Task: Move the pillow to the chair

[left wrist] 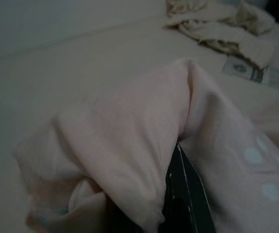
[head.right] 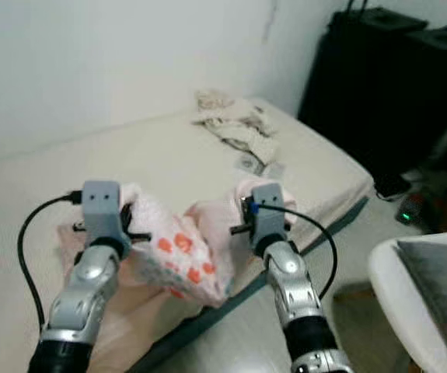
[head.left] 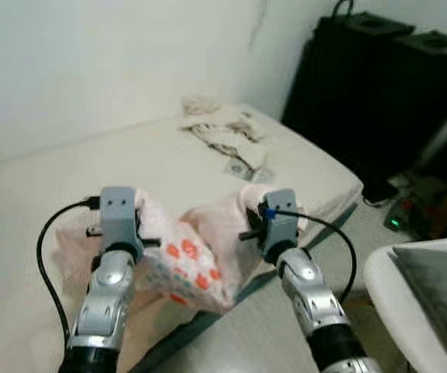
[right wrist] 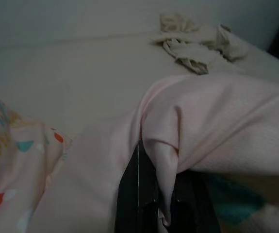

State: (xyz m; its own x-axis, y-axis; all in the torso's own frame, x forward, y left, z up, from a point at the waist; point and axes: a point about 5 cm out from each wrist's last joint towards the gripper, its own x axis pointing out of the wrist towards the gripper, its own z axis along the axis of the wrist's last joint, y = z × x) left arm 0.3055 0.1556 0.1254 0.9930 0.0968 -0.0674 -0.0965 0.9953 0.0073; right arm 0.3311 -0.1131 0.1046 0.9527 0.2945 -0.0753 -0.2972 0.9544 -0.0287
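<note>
With the left gripper (head.left: 134, 233) and right gripper (head.left: 258, 221) each pinched on a fold of the pink pillow (head.left: 196, 260), low in the frame above the bed (head.left: 130, 167), thin cloth may slip free before reaching the chair (head.left: 421, 291) at lower right.

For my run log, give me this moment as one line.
phase: pillow lift | left gripper: shut on pillow | right gripper: shut on pillow | pillow: sagging over bed edge | chair: robot's right
</note>
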